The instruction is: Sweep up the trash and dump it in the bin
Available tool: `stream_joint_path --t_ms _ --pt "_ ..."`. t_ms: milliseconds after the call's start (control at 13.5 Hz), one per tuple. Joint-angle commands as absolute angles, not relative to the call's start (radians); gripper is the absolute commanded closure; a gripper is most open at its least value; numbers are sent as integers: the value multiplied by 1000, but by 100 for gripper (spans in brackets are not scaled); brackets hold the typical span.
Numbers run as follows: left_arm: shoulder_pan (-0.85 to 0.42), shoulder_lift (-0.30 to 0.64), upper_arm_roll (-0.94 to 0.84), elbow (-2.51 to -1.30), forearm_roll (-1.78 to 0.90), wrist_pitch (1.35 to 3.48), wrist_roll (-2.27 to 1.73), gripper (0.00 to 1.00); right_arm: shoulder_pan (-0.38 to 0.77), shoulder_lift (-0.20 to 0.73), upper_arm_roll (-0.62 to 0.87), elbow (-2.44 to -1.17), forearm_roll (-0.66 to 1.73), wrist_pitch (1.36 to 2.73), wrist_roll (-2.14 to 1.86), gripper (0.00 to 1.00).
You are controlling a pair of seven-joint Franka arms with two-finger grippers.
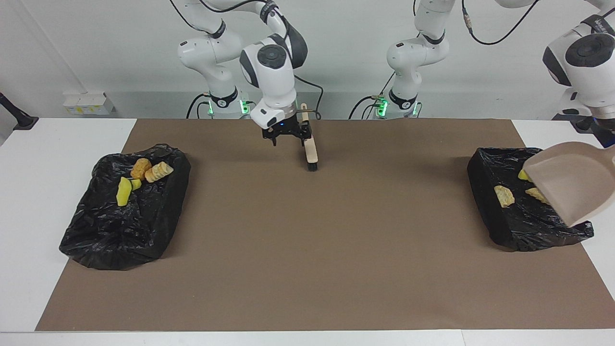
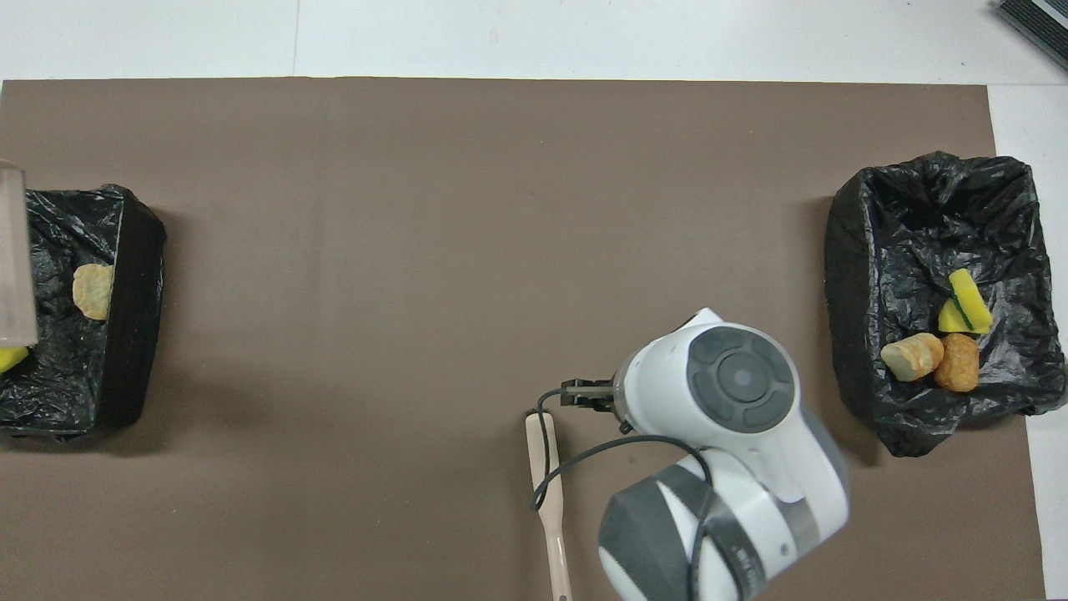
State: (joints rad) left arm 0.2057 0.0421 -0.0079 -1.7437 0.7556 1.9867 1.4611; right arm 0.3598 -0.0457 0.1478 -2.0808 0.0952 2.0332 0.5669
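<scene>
Tipping a beige plastic dustpan [image 1: 569, 187] over the black-lined bin [image 1: 485, 202] at the left arm's end of the brown mat [image 1: 307, 250], the left gripper is out of sight past the picture edge, clenched by all signs on the pan's handle. The trash lies in two lots. In this bin rest a beige rock-like lump [image 1: 504, 195], a second pale scrap [image 1: 535, 192] partly under the pan's lip, and a yellow sponge bit [image 1: 523, 175] at the pan's edge. In the other black-lined bin [image 1: 96, 240], at the right arm's end of the mat, sit an orange-brown cork-like lump [image 1: 141, 168], a ridged beige lump [image 1: 159, 171] touching it, and a yellow sponge wedge [image 1: 124, 191].

The right gripper [image 1: 286, 140] hangs released, fingers spread, just beside the brush [image 1: 311, 150], which lies flat on the mat near the robots, black bristles pointing away from them.

The scraps look light; the sponge soft and springy, the lumps rough and stiff. None should slip much on crinkled plastic film. They seem best moved in the pan, not pinched.
</scene>
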Motion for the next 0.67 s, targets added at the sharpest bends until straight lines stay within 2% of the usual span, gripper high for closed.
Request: stream_joint_path --t_ms 0,148,593 --pt "173 6 3 -1786 538 1918 1408 100 252 -43 153 -1985 68 1970 514 0" --pt "129 -17 5 -1831 416 1917 1356 100 163 -43 155 -1909 63 1907 480 0" --pt "-158 0 5 -1884 241 1882 621 100 -7 -61 146 -1778 61 1777 445 0"
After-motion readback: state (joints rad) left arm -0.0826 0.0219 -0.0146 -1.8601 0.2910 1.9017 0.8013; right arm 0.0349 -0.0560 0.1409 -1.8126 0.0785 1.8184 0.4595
